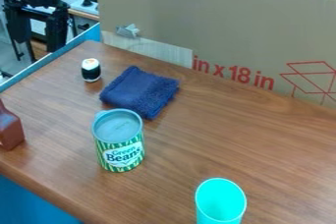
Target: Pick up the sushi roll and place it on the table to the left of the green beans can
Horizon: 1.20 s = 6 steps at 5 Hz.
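Observation:
At the upper left, my black gripper hangs beyond the blue edge of the table, its two fingers spread with nothing between them. The nearest thing on the wooden table is a small black-and-white sushi-like piece, standing apart from the gripper. Just right of that piece lies a folded dark blue cloth. A green-and-white can with a grey top stands upright in front of the cloth. A brown bottle-shaped object is cut off by the left edge, and a turquoise cup stands at the bottom.
A tall cardboard panel with red print runs along the back of the table. Silvery tape or foil sticks to its left part. Blue edging borders the table's left side, with equipment behind it.

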{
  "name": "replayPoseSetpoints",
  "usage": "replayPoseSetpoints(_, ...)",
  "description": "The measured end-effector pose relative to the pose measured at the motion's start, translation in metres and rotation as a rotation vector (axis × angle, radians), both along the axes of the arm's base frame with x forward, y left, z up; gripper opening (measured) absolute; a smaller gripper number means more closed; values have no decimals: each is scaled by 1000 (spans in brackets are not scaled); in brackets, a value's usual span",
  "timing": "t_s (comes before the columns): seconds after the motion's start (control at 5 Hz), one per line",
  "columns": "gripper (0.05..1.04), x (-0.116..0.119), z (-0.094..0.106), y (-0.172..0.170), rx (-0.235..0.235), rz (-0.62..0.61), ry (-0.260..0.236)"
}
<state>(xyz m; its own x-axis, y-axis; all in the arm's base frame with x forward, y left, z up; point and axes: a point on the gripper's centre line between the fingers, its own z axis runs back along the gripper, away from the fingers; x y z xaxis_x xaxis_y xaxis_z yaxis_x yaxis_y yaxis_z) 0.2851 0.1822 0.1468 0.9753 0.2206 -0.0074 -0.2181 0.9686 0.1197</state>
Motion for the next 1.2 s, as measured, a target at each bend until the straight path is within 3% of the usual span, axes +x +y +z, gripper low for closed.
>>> replayPoseSetpoints(0.2, 1001, -1, -11, 0, -18, 2, 32)
replayPoseSetpoints(0.6, 1001, 47, -33, 15, -24, -64, 46)
replayPoseSetpoints(0.8, 1000, 71, -55, 10, -25, -126, 98)
replayPoseSetpoints(1.0, 1001, 81, -74, 10, -69, -154, 148)
replayPoseSetpoints(1.2, 1001, 84, -82, 11, -85, -168, 169)
